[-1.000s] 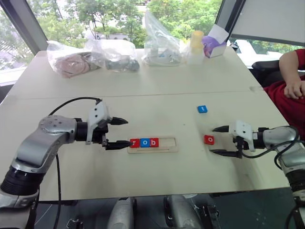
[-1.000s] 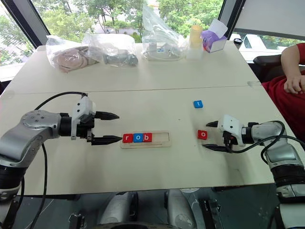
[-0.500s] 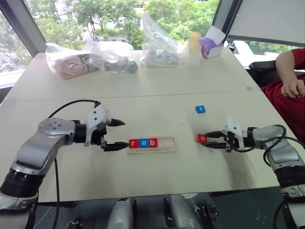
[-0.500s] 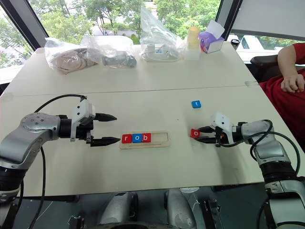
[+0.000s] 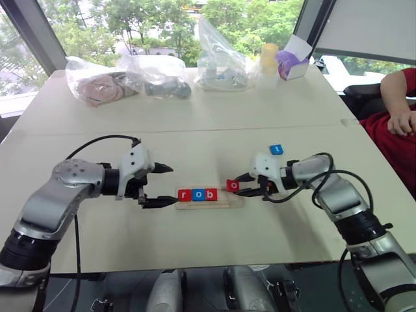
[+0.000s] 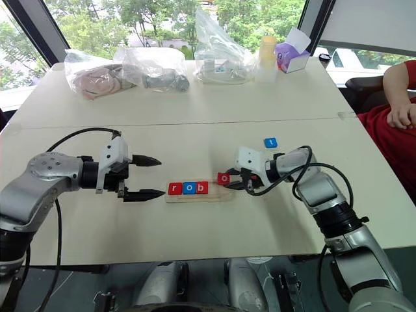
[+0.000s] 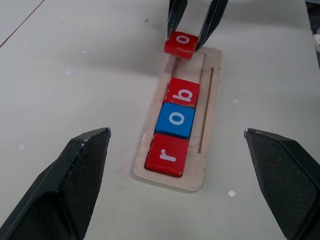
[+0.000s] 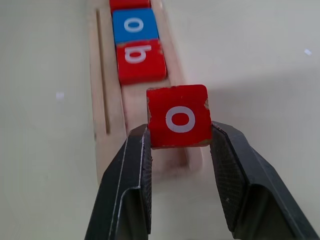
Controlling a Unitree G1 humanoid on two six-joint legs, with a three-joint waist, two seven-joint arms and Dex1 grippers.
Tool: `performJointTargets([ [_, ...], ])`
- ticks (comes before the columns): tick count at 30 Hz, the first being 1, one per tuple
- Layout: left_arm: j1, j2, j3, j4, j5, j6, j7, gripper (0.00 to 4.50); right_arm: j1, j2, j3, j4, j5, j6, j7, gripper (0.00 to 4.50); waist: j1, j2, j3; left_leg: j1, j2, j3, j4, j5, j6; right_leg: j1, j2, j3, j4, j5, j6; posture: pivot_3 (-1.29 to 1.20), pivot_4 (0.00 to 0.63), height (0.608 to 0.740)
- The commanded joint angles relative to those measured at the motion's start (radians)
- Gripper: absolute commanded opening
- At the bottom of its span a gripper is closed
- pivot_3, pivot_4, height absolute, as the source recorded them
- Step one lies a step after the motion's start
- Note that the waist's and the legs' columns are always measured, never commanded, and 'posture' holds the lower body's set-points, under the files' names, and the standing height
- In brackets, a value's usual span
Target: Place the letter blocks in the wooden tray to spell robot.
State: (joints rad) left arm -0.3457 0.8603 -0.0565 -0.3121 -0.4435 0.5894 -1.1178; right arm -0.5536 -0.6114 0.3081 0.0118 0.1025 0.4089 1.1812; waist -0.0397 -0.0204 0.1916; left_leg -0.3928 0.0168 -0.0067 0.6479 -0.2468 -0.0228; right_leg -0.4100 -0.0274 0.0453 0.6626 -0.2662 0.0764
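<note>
Gripping the red o block, right gripper clamped on it above the wooden tray's empty right end, having carried it left from bare table, r, o, b seated at the tray's left, blue t block nearer the table's right edge, left gripper spread wide beside the tray, person's arm cut off at right.

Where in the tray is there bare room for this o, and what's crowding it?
The wooden tray is bare past the red b to its right end, below the held red o. The blue o and red r fill the left end, near the left gripper.
</note>
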Motion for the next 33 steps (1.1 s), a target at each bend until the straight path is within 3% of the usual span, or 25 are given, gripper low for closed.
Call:
performJointTargets([
  [1, 0.002, -0.007, 0.027, -0.051, -0.034, 0.023, 0.016, 4.50, -0.002, 0.003, 0.027, -0.062, -0.005, 0.005, -0.001, 1.11, -0.001, 0.000, 0.000, 0.000, 0.000, 0.000, 0.000, 0.000, 0.000, 0.000, 0.000, 0.000, 0.000, 0.000, 0.000, 0.00, 0.150, 0.740],
  [27, -0.014, -0.013, 0.010, -0.067, -0.043, 0.043, 0.053, 4.50, -0.015, 0.003, 0.069, -0.049, -0.060, -0.024, -0.013, 1.11, -0.003, 0.000, 0.000, 0.000, 0.000, 0.000, 0.000, 0.000, 0.000, 0.000, 0.000, 0.000, 0.000, 0.000, -0.001, 0.00, 0.150, 0.740],
  [33, -0.016, -0.016, 0.011, -0.071, -0.045, 0.047, 0.059, 4.50, -0.016, 0.006, 0.062, -0.062, -0.056, -0.017, -0.022, 4.11, -0.003, 0.000, 0.000, 0.000, 0.000, 0.000, 0.000, 0.000, 0.000, 0.000, 0.000, 0.000, 0.000, -0.001, -0.001, 0.00, 0.150, 0.740],
])
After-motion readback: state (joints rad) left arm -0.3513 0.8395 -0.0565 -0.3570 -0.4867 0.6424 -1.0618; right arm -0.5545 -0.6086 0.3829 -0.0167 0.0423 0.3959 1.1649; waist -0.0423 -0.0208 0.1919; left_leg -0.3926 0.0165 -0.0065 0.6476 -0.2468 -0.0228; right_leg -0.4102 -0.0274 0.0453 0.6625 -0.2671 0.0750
